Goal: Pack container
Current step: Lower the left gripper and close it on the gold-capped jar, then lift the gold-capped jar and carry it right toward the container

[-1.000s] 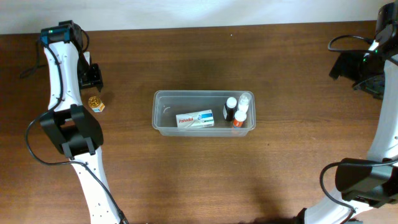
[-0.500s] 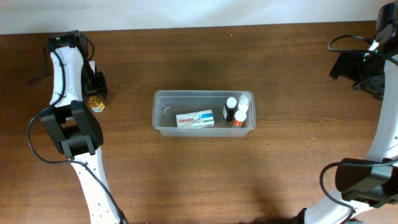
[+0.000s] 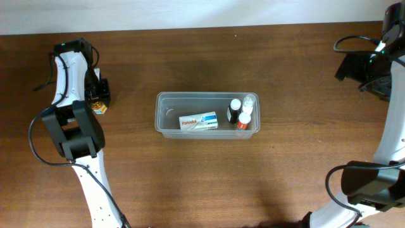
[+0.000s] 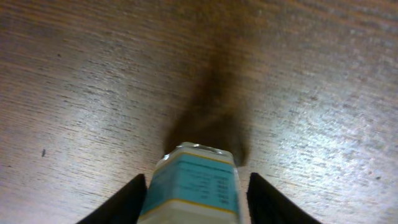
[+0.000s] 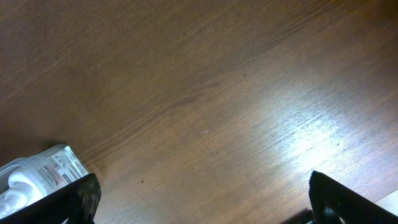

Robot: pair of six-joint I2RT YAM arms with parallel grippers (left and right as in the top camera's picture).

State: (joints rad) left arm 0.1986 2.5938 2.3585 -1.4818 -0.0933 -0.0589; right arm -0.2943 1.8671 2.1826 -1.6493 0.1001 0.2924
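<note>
Left gripper (image 4: pixel 196 182) dropped over the box (image 4: pixel 193 190), jaws narrowing — clamped yet? Not yet. Right gripper (image 5: pixel 204 180) gaped empty — container (image 3: pixel 166 114) looked next.

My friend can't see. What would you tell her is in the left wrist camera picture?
A small item with a teal label sits between the two dark fingers of the left gripper, on a brown wooden table. The fingers are very close to its sides, but they have not clamped it yet.
</note>
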